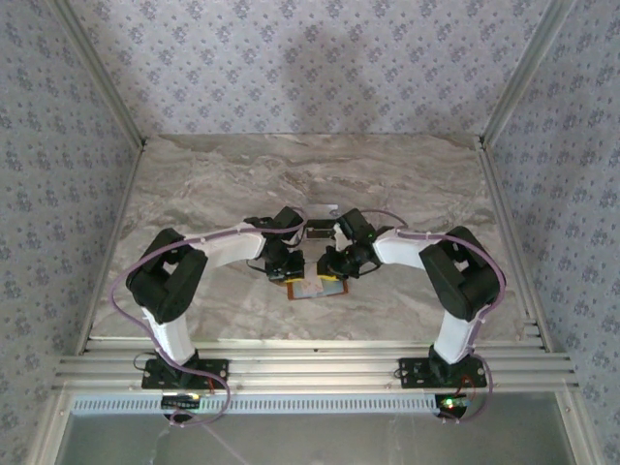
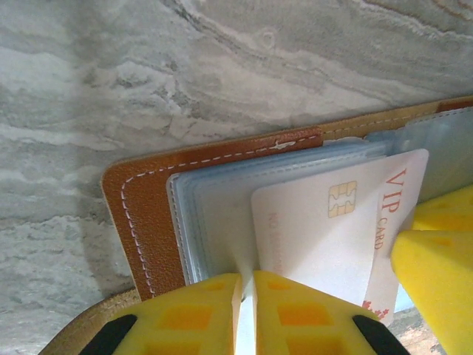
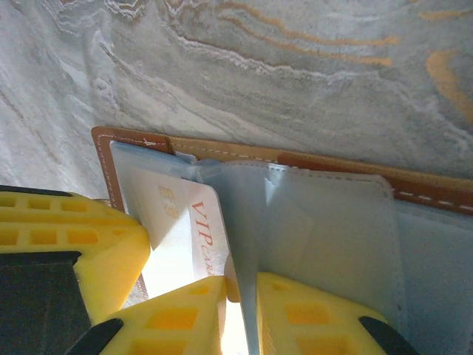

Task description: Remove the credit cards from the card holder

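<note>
From above, the two arms reach in toward each other over the middle of the marble table (image 1: 223, 184). The left arm (image 1: 208, 247) and the right arm (image 1: 417, 247) nearly meet at their tips. The card holder (image 1: 317, 289) lies open and flat just under them, a little nearer the bases. From up here I cannot tell how either set of jaws stands.

Through the left wrist camera, the holder's orange-brown cover (image 2: 140, 214) with its white stitching rests on the table, pale blue-grey sleeves layered on top. A whitish credit card (image 2: 332, 237) with a gold chip and "VIP CARD" in red lies on the sleeves. The left jaws are narrow. Their yellow fingers (image 2: 199, 314) pinch a thin pale leaf, apparently one of the holder's sleeves, right at the card's left edge. A yellow finger of the right arm (image 2: 436, 274) overlaps the card's far end.

Through the right wrist camera, the holder (image 3: 332, 229) spreads across the table and the card (image 3: 188, 222) sits toward its left. The right jaws are narrow too. Their fingers (image 3: 318, 318) close on a thin bluish sleeve leaf standing on edge just right of the card. A finger of the left arm (image 3: 66, 237) is close beside the card on the left.
</note>
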